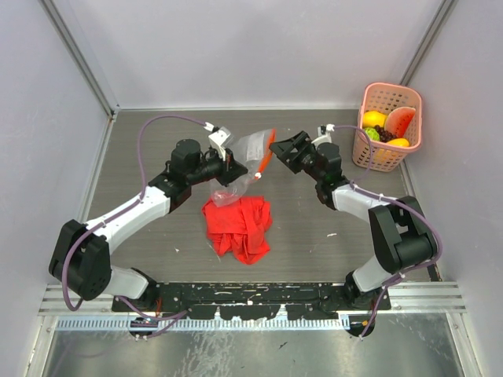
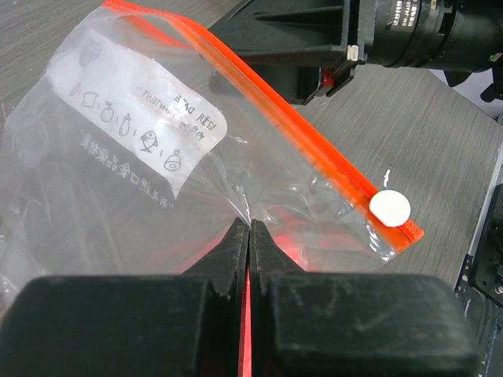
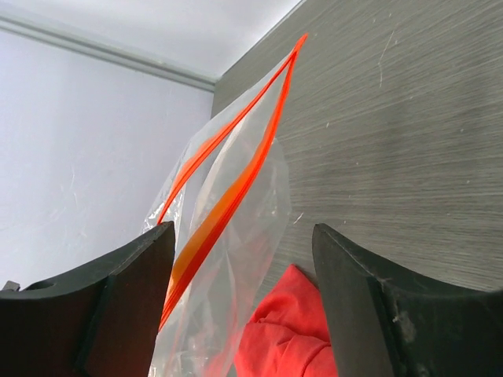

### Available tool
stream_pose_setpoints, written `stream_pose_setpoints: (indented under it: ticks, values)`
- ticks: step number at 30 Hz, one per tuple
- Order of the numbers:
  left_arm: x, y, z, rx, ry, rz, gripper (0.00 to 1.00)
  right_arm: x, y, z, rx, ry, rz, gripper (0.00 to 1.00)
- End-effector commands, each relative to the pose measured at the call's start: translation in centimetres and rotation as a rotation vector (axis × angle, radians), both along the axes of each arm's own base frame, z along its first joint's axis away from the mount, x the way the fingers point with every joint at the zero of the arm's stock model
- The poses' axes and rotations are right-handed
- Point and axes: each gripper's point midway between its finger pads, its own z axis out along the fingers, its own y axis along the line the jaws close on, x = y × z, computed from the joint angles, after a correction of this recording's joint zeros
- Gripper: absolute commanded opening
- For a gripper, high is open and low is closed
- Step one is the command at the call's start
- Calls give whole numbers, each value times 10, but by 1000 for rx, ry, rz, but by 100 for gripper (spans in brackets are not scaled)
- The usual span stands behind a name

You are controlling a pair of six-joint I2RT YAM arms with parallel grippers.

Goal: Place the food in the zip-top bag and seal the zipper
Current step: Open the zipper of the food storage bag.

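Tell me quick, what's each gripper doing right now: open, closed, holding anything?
Left gripper: closed, pinching the zip-top bag.
Right gripper: open, fingers on either side of the zipper, gripping nothing.

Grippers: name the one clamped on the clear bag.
The left gripper: its jaws are pressed shut on the zip-top bag. The right gripper has jaws wide open, the orange zipper between them.
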Motion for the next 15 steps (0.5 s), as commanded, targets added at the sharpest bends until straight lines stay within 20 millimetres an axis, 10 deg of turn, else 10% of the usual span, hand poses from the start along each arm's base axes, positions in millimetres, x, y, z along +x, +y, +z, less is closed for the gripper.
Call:
stream_pose_setpoints:
  ticks: [1,7,15]
  values:
    - [1,-4,34,-32,-126,-28,0,0,18,34,69,-92,109,73]
    - [5,-4,30,-9,-136,-23,0,-8,27,39,92,-113,179,60]
    - [14,-2,24,30,-132,2,0,-8,24,51,19,-165,180,16]
